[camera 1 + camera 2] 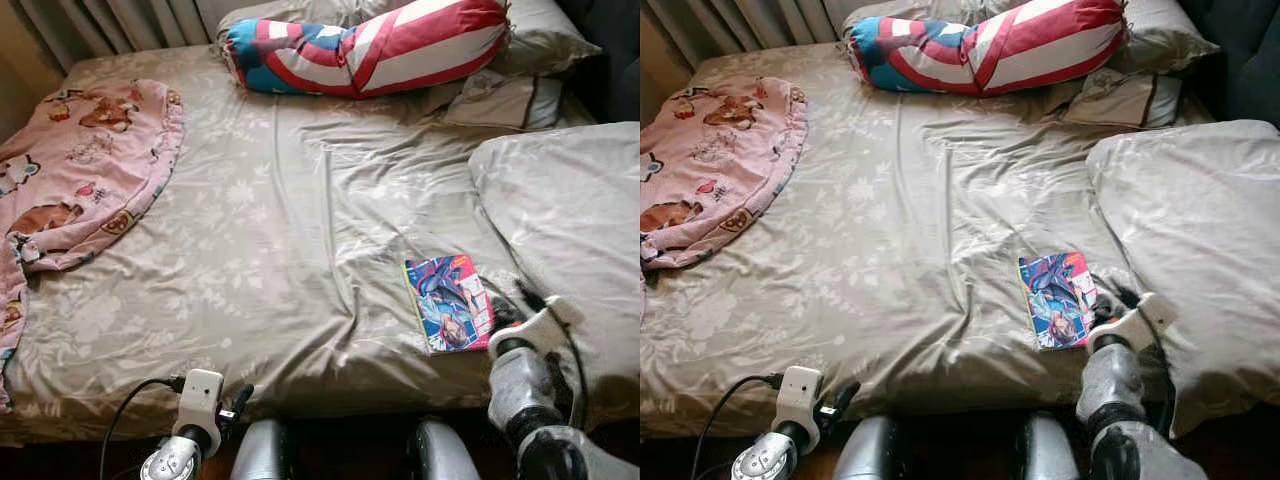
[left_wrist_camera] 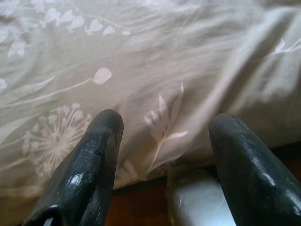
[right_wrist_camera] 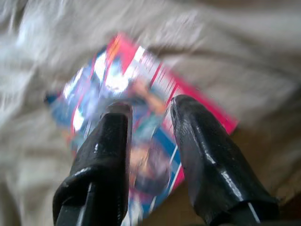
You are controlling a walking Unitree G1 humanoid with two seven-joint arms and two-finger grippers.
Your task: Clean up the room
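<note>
left eye view: a comic book (image 1: pixel 449 302) lies flat on the beige bed sheet (image 1: pixel 280 230) near the bed's front edge, just beside the right gripper (image 1: pixel 512 305); pink blanket (image 1: pixel 75 170) far left, striped bolster (image 1: pixel 370 45) at the head
left wrist view: left gripper (image 2: pixel 162 141) fingers spread apart, empty, at the bed's edge
right wrist view: right gripper's fingers (image 3: pixel 113 146) a little apart over the book, clasping nothing
</note>
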